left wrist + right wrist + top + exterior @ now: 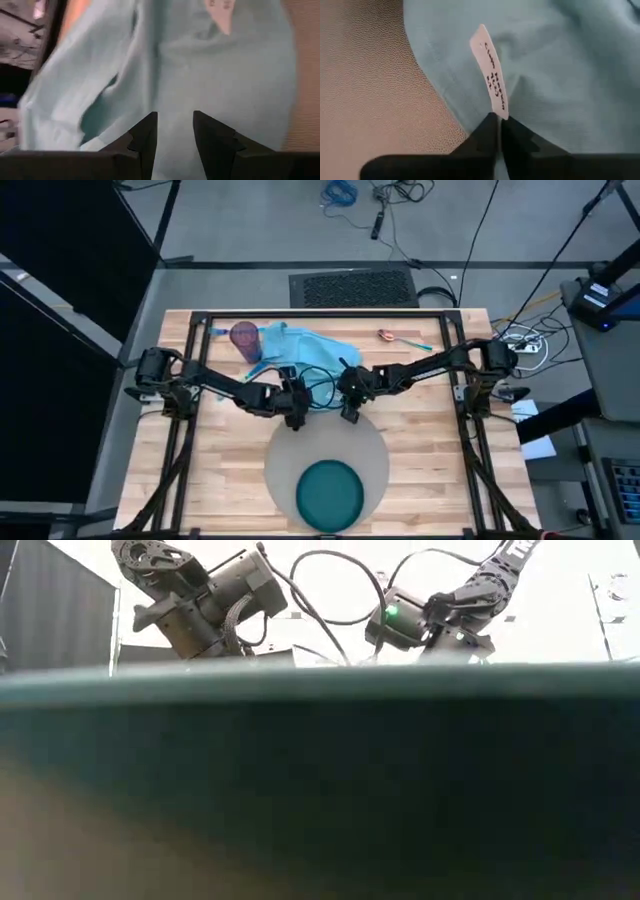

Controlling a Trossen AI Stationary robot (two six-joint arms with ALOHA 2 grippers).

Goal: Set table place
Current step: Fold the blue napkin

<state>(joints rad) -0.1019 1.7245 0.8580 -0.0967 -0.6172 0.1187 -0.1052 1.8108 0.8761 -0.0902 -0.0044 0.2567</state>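
Observation:
The light blue napkin (305,348) lies crumpled at the middle of the table's (430,440) far side. My left gripper (296,418) and my right gripper (349,414) hang close together over its near part, both pointing down. The left wrist view is filled by the napkin (225,90), which lies at the fingers of my left gripper (175,145). My right gripper (499,140) is shut on the napkin (560,75). Nearer the front lies the round grey placemat (280,455), and the dark teal plate (330,492) rests on its near half. My left gripper comes from above. Whether it has any of the napkin's cloth between its two fingers, and in how many layers, I cannot tell. My right gripper pinches the napkin's hemmed edge (470,117) between its two fingers, right beside the white label (492,75). It comes from above, and the cloth around it is slack.
A purple cup (245,338) stands at the napkin's far left corner. A spoon (392,336) lies to the napkin's right, near the far edge. The plate's rim (320,740) fills the low view below both arms. Bare wood shows left and right of the placemat.

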